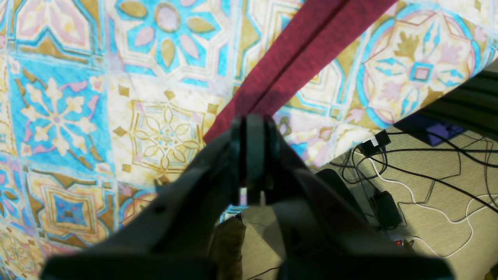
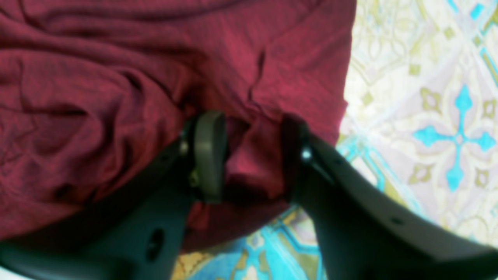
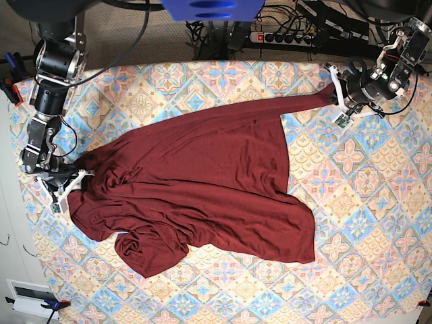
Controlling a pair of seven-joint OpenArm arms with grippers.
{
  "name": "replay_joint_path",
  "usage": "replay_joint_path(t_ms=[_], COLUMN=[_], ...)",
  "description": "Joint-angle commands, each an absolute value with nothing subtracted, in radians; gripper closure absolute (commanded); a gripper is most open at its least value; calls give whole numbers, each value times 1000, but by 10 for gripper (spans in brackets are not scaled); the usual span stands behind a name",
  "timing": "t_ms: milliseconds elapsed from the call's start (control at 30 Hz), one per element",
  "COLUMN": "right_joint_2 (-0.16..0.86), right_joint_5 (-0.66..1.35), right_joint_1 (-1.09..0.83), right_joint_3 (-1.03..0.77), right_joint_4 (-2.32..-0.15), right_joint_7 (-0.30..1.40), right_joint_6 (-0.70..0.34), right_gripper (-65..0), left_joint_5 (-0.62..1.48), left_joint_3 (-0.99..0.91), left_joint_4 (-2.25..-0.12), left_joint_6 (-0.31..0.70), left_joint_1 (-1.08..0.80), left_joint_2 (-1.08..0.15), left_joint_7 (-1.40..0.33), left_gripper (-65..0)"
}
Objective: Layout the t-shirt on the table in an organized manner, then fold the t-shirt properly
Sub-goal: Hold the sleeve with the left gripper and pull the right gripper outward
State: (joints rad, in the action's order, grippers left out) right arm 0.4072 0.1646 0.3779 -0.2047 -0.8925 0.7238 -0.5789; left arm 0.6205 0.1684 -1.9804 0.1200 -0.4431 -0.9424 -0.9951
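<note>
Across the middle and left of the table [image 3: 378,202], in the base view: one t-shirt [image 3: 202,182], dark maroon, lying rumpled and spread only in part, with loose folds bunched at its lower left corner and one narrow strip drawn out taut toward the table's far right corner.

Left gripper [image 1: 252,128]: at that far right corner, jaws pressed together, pinching the end of the taut strip. Its wrist view shows the strip running away from the tips as a doubled band of maroon cloth over the patterned tablecloth, close to the table edge.

Right gripper [image 2: 253,155]: at the table's left side, on the bunched edge of the shirt. Fingers [image 2: 210,155] stand partly apart, one on either side of a raised fold of cloth that fills the gap between them; whether they grip it firmly cannot be told.

Floor [image 1: 439,217] beyond the table edge: beige, with black and white cables [image 1: 424,177].
</note>
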Motion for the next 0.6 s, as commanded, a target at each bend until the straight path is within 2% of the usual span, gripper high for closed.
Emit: replay_joint_path(t_ms=[0, 100, 267, 367, 567], right_joint_2=[429, 430, 458, 469, 469], right_joint_5=[173, 173, 173, 174, 174], right_joint_1=[400, 397, 380, 352, 252], right_joint_3=[-208, -216, -217, -242, -452], right_joint_4=[-901, -901, -903, -924, -1020], right_joint_7=[708, 708, 716, 716, 762], right_joint_6=[-581, -581, -581, -581, -584], right_gripper=[-174, -122, -1, 0, 0], left_joint_5=[619, 619, 619, 619, 615], left_joint_3=[159, 159, 159, 159, 159], left_joint_4=[-1995, -1995, -1995, -1997, -1997], left_joint_6=[117, 117, 117, 117, 117], left_joint_1=[-435, -437, -437, -437, -437], left_joint_2=[-961, -961, -961, -961, -961], left_joint_7=[-986, -986, -986, -986, -986], left_gripper=[0, 0, 0, 0, 0])
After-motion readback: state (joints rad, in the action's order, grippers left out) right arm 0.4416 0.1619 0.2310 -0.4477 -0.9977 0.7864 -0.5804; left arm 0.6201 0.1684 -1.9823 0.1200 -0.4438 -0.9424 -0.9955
